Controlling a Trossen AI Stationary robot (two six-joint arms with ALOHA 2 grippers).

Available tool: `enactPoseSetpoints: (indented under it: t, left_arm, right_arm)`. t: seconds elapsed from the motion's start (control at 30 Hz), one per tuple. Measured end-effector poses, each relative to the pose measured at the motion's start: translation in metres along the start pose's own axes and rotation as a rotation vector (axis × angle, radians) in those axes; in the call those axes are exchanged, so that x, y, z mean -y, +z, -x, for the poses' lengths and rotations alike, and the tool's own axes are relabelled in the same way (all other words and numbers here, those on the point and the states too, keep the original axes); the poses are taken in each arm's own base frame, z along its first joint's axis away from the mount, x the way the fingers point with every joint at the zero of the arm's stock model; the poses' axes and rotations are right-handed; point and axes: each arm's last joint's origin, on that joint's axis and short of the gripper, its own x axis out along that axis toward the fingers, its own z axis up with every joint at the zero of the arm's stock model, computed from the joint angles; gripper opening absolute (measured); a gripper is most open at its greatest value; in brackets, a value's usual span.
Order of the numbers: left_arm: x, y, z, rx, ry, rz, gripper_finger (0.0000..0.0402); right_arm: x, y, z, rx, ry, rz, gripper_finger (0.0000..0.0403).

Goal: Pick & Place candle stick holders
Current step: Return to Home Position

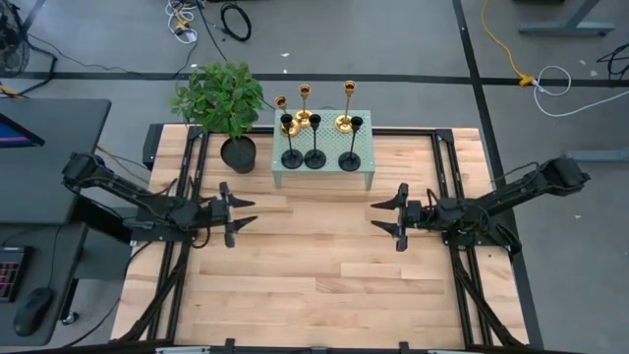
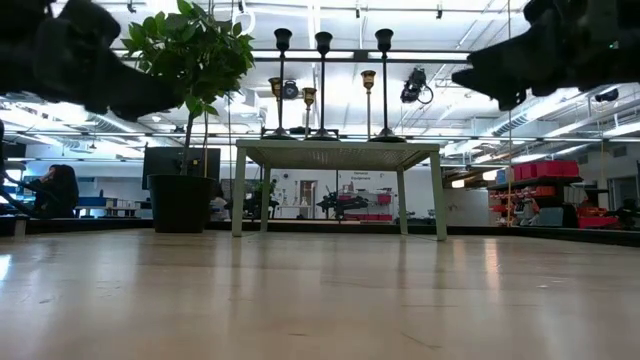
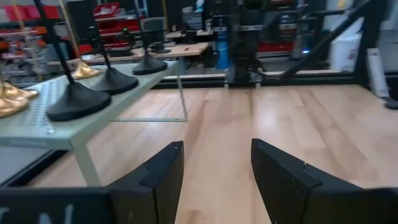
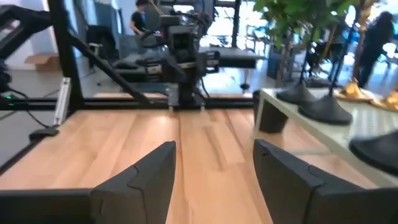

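Gold and black candle stick holders [image 1: 292, 157] all stand on the pale green shelf [image 1: 324, 175] in the upper middle of the high view. The three black holders [image 1: 314, 158] make the front row, and the three gold holders [image 1: 344, 124] stand close behind them. None is on the wooden table [image 1: 324, 285] and none is in a gripper, so the putting away looks done.

The left gripper [image 1: 242, 213] hangs over the table at the middle left of the picture, just below the black plant pot [image 1: 238, 154]. Its fingers [image 3: 155, 180] are spread apart with nothing between them. The right gripper [image 1: 385, 216] hangs at the middle right, facing the left one. Its fingers [image 4: 140, 180] are spread too and hold nothing.

What is left seems to be drawing the arms to their resting place. The shelf sits near both grippers, toward the top of the picture. If an arm swung that way it could knock a shelf leg. The holders are tall and thin and stand close, so a shake could tip one into the next. The left arm could also bump the pot or catch the leaves.
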Motion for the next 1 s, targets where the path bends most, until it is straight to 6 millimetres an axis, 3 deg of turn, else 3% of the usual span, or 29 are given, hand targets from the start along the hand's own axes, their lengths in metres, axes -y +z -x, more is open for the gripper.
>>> enactPoseSetpoints:
  t: [0.3,0.47,1.0]
  left_arm:
    - [0.002,-0.005,0.009,0.002,-0.053,-0.034,0.0188]
    - [0.003,-0.006,0.009,-0.011,-0.075,-0.033,0.0188]
    - [0.002,-0.007,0.009,-0.020,-0.049,-0.017,0.0188]
  right_arm:
    - [-0.004,-0.007,0.002,-0.022,0.009,-0.022,0.0215]
    - [0.002,-0.030,0.019,0.023,0.028,-0.070,0.0215]
    - [0.001,-0.030,0.018,0.006,0.045,-0.099,0.0215]
